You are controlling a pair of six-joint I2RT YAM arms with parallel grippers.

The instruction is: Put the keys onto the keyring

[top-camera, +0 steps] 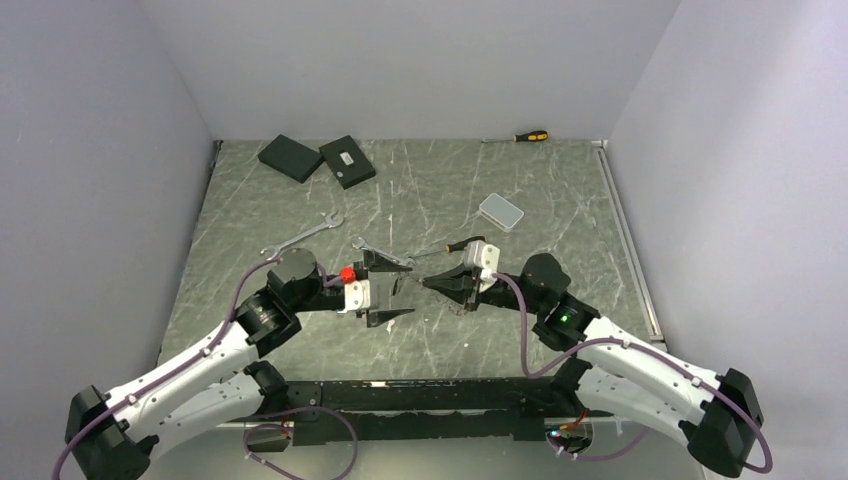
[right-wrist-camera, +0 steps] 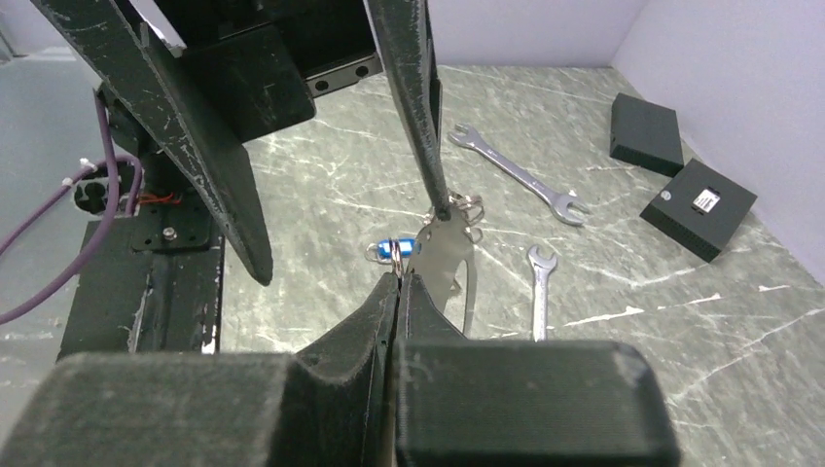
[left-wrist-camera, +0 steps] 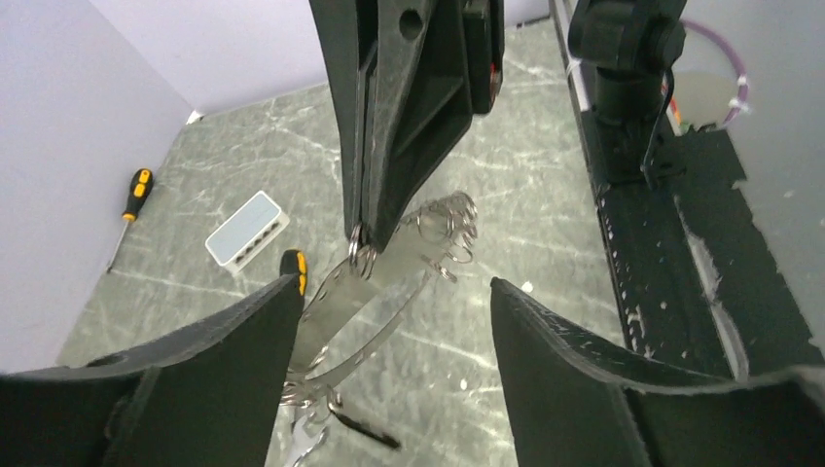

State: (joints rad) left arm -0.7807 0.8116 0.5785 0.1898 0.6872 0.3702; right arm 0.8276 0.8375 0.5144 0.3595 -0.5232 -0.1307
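White arms [top-camera: 190,368] with black joints [top-camera: 265,318] trail purple cables [top-camera: 523,335]; left hand [top-camera: 412,289] and right hand [top-camera: 427,283] are black.

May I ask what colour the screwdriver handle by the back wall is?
Yellow and black; the screwdriver shows best in the left wrist view.

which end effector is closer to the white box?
Right. The right end effector is to the near-left of the white box; the left end effector is further left, beyond it.
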